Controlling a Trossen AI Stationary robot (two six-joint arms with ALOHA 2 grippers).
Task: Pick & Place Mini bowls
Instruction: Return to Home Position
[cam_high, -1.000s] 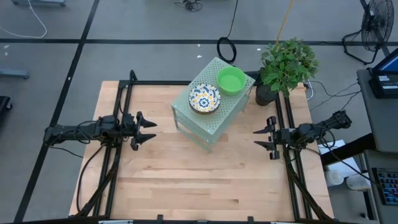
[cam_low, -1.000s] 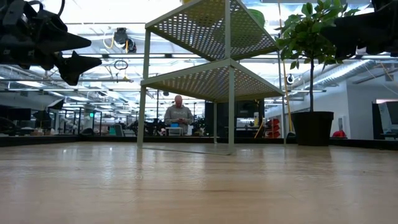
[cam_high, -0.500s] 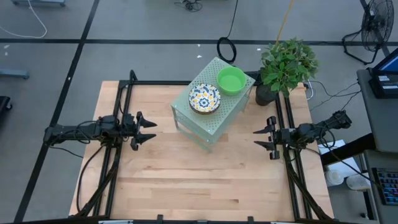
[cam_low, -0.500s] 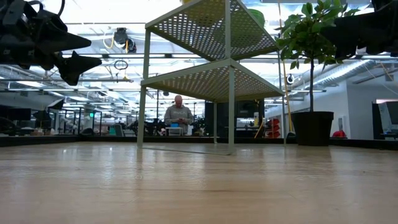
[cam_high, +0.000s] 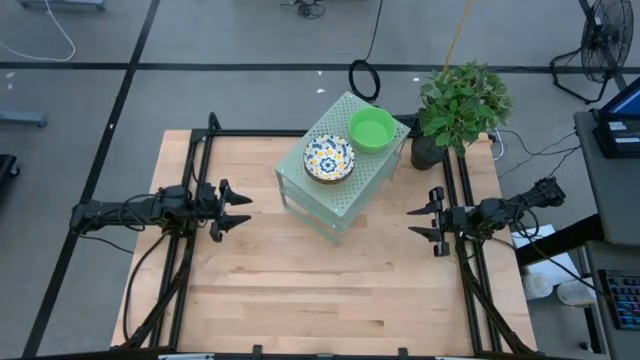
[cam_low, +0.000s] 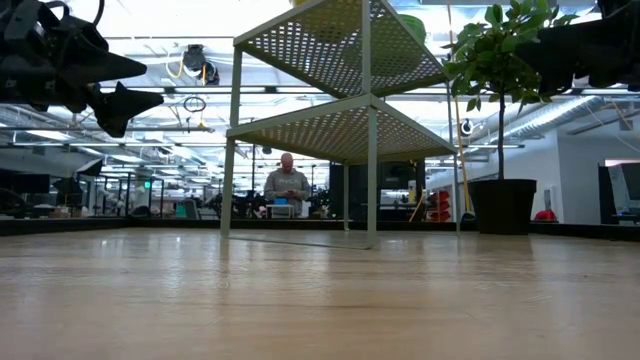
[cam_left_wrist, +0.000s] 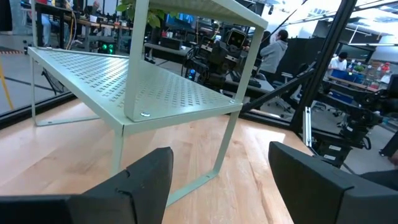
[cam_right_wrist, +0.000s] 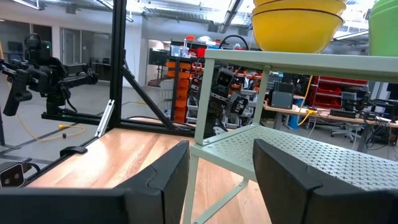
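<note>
The bowls are up on top of the shelf, at the back of the table. The patterned bowls sit in one pile, and the green bowls sit in a pile just beside them, nearer the plant. From above I cannot count how many are in each pile. Every bowl I can see is on the shelf.

The left gripper hangs over the left side of the table, well apart from the shelf. Its jaws are spread wide and hold nothing. The right gripper hangs over the right side, only partly open and holding nothing. Both point in toward the shelf.

I think the putting-away part is done, and this step is just the arms going to their rest spots. They look about there. The next move needs no grabbing. The arms only have to keep away from the shelf so the piles do not get bumped.
</note>
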